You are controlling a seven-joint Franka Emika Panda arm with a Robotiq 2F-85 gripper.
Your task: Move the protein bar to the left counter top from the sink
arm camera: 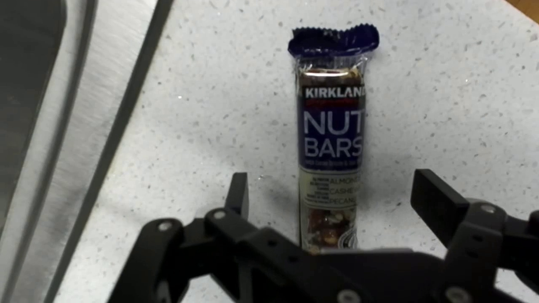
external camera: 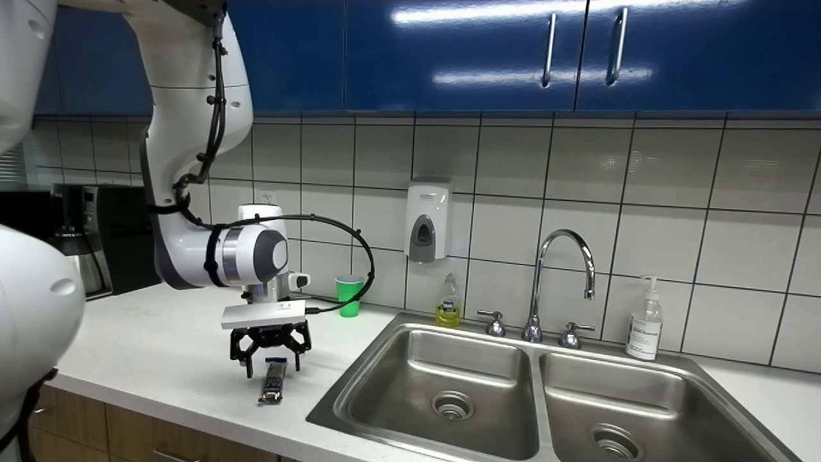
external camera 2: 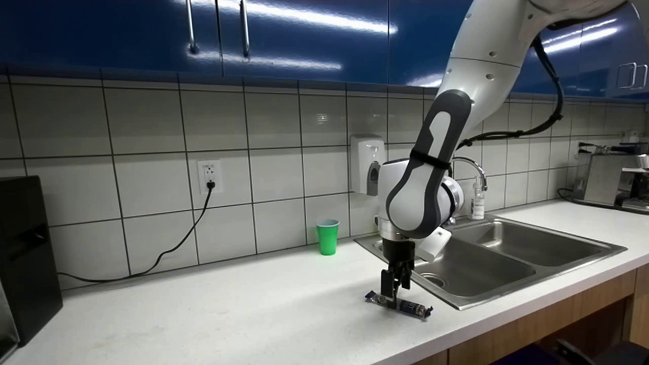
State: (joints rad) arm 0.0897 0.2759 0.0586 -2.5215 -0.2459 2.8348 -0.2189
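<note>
The protein bar is a slim dark wrapped bar lying flat on the left counter top, beside the sink. It also lies there in the other exterior picture. In the wrist view the bar shows its blue "Nut Bars" label, and its near end is hidden behind the gripper body. My gripper is open, with one finger on each side of the bar and a gap on both sides. In both exterior views the gripper points down, its fingertips low over the counter around the bar.
A green cup stands by the tiled wall behind the gripper. A dish soap bottle, a chrome faucet and a pump bottle line the sink's back. A black appliance stands at the counter's far end.
</note>
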